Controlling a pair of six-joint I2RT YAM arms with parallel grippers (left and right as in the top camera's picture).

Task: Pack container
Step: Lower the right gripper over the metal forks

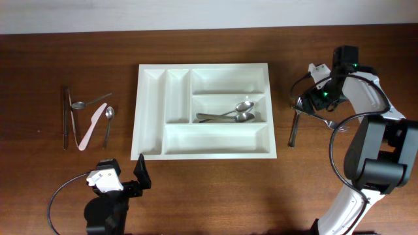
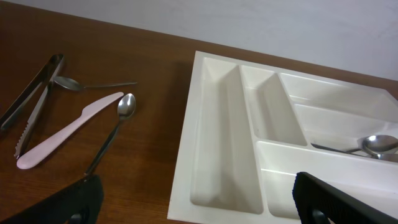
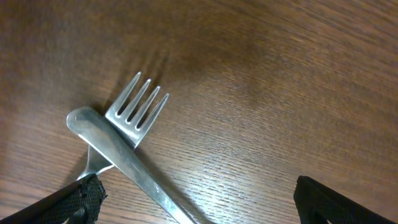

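Observation:
The white cutlery tray [image 1: 203, 111] lies mid-table; two metal spoons [image 1: 236, 112] lie in its middle long compartment. It also shows in the left wrist view [image 2: 249, 143]. My right gripper [image 1: 312, 104] hangs open low over the table right of the tray, above a fork [image 3: 135, 106] and a second fork's metal handle [image 3: 127, 162] that lies across the first. The second fork also shows in the overhead view. My left gripper [image 1: 130, 179] is open and empty near the tray's front left corner.
Left of the tray lie metal tongs [image 1: 66, 117], a pink plastic knife [image 1: 91, 125] and two spoons [image 1: 108, 124]. These also show in the left wrist view: the tongs [image 2: 31, 93], the pink knife [image 2: 68, 129] and a spoon [image 2: 115, 130].

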